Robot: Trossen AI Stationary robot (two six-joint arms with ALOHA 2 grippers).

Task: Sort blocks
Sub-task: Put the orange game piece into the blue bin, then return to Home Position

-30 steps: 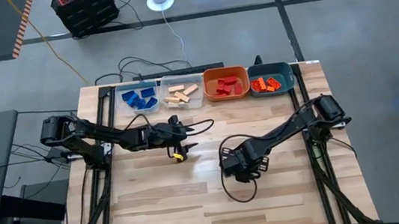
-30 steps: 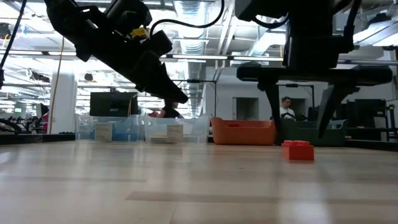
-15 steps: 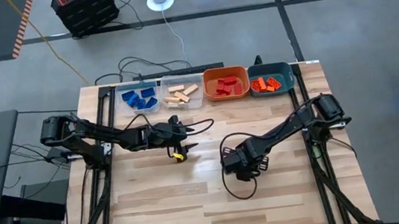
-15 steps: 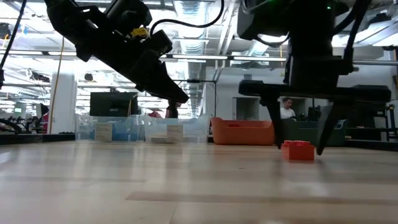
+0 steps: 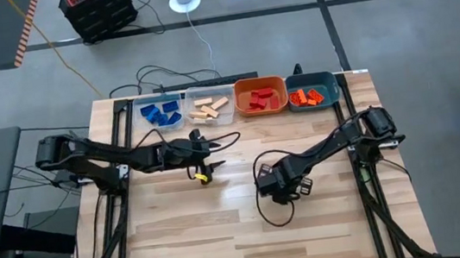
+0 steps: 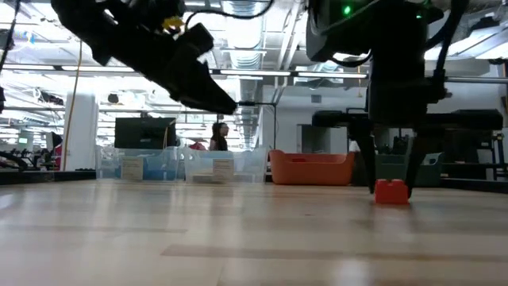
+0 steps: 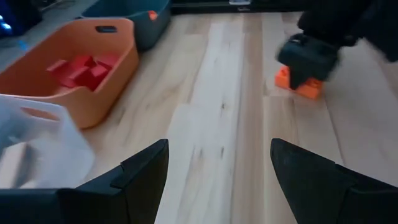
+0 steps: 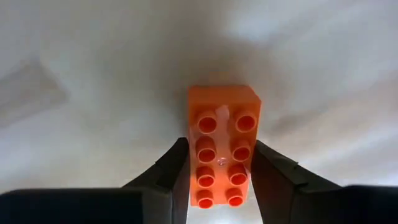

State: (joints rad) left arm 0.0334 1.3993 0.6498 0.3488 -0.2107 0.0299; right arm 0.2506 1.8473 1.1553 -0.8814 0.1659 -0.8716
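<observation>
An orange studded block (image 8: 222, 143) lies flat on the wooden table (image 5: 224, 225), right of centre, studs up. My right gripper (image 8: 221, 149) points straight down over it and is shut on it. In the high view the gripper (image 5: 281, 184) hides the block; the low view shows the block (image 6: 391, 191) standing on the table between the fingers. My left gripper (image 7: 217, 180) hangs open above the table's middle left (image 5: 211, 153), tipped slightly down and holding nothing. My right gripper pinches the orange block's two long sides (image 8: 193, 152) between its two fingers (image 8: 168, 168), toward one end of the block. The fingers come from above, pointing down, and lie across the block. The block rests flat on the table, studs up.
Four bins stand in a row at the far edge: a clear bin (image 5: 161, 112) with blue blocks, a clear bin (image 5: 210, 107) with tan ones, an orange bin (image 5: 260, 98) with red ones, a teal bin (image 5: 312, 93) with orange ones. Bare wood lies toward the near edge.
My right gripper has sunk onto the orange block and shut on its sides; the block has shifted a little on the table as the fingers met it. My left gripper has risen slightly, staying open.
</observation>
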